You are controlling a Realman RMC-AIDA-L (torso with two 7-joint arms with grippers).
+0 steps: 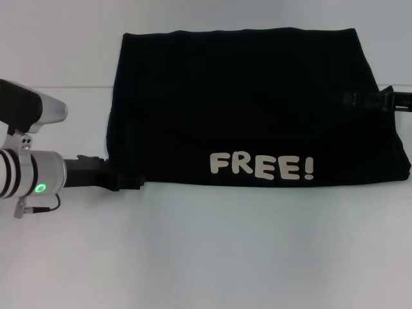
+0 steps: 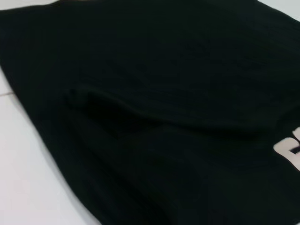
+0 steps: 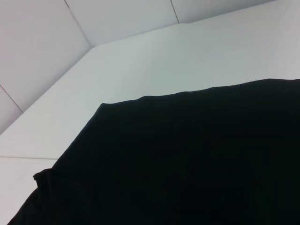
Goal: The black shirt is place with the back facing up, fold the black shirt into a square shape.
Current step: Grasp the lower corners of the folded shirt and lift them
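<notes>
Black shirt (image 1: 257, 103) lay folded into a broad rectangle on the white table (image 1: 206, 251), filling the far middle and right of the head view, with the white lettering "FREE!" (image 1: 262, 167) showing along its near edge.

We saw the left gripper (image 1: 129, 183) reaching in from the left at the shirt's near-left corner, its dark tip touching the fabric edge; whether its fingers were spread or pinching the cloth we could not tell, since black ran into black there.

We saw the right gripper (image 1: 364, 100) at the shirt's right edge, farther back, lying against or over the fabric; its fingers likewise could not be made out.

Our left wrist view showed the shirt close up, with a soft crease across it and a piece of the white lettering at one side.

Our right wrist view showed a corner of the shirt lying flat on the pale table, with a folded edge visible.
</notes>
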